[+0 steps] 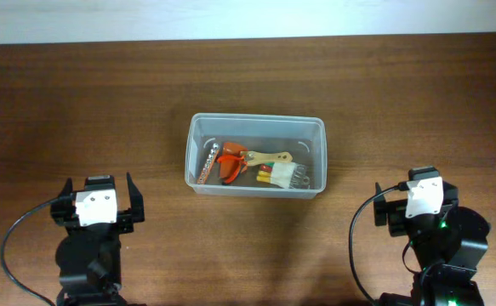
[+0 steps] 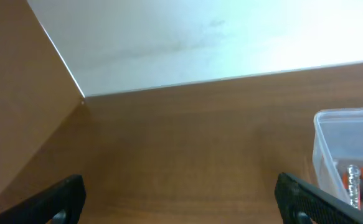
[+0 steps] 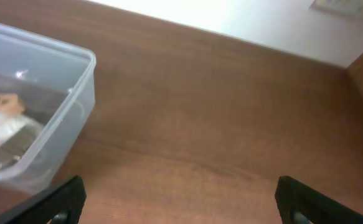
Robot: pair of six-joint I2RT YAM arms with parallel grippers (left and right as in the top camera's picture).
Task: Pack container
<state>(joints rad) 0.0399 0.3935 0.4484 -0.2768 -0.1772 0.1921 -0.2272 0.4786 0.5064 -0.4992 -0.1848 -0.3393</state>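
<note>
the container (image 1: 256, 119) is set at the middle of the surface (image 1: 77, 93), with small tools (image 1: 256, 166) laid inside. the left pincer (image 1: 99, 182) and right pincer (image 3: 180, 198) are both held released, empty, by the near edge.

Clear, see-through plastic rectangular container (image 1: 265, 134) with rounded corners and a rim: upright, lidless, long side running left to right, resting near the centre of the brown wooden tabletop (image 1: 103, 102). Small tools (image 1: 256, 166) lie inside.

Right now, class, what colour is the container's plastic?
Clear, see-through; the container shows best in the overhead view.
</note>
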